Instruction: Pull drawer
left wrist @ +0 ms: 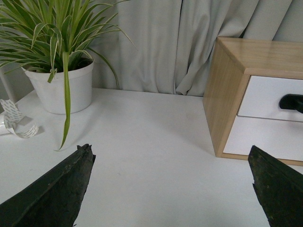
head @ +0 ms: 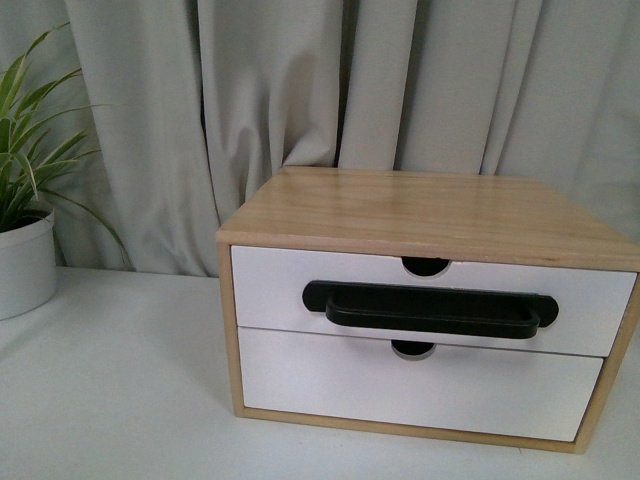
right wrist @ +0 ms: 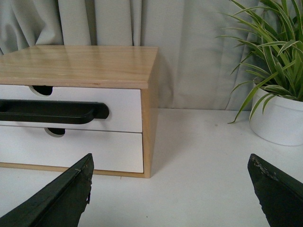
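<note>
Jaws of left gripper (left wrist: 168, 148) and right gripper (right wrist: 170, 156) spread; drawer (head: 270, 290) shut.

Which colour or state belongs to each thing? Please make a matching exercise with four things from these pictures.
Things:
1. bar handle
2. cabinet top
3. plant pot
4. upper drawer

Descriptions:
a. light wood
b. closed, with a half-round notch in its upper edge
c. black
d. white, holds long green leaves

Pairs: 1-c, 2-a, 3-d, 4-b
</note>
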Robot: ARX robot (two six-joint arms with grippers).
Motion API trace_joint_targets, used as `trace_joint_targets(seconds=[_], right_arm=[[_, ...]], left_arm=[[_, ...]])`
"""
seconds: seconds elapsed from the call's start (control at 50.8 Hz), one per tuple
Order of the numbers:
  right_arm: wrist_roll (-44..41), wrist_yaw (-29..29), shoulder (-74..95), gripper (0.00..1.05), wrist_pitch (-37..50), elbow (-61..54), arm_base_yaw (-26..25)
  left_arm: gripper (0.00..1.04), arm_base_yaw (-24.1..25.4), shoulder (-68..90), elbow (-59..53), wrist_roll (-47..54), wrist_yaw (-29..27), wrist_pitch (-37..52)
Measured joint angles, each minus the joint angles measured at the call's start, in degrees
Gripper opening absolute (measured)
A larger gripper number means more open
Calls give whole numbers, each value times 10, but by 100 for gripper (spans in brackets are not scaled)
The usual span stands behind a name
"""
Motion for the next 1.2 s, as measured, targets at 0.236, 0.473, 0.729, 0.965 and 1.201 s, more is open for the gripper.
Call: trace_joint_targets(seconds=[0.236, 0.473, 0.729, 0.965, 1.201], right_arm=[[0, 0, 0, 96, 0, 0, 0], [0, 0, 0, 96, 0, 0, 0], [-76, -198, 151, 96, 100, 27, -84], [-266, -235, 381, 96, 61, 154, -47], [-509, -177, 525, 96, -15, 255, 49]], left_arm=[[98, 0, 0, 0, 0, 0, 0], [98, 0, 0, 0, 0, 0, 0], [98, 43, 193, 16, 85, 143, 210], [98, -39, 502, 119, 271, 239, 212], [98, -167, 667, 261, 512, 271, 113]])
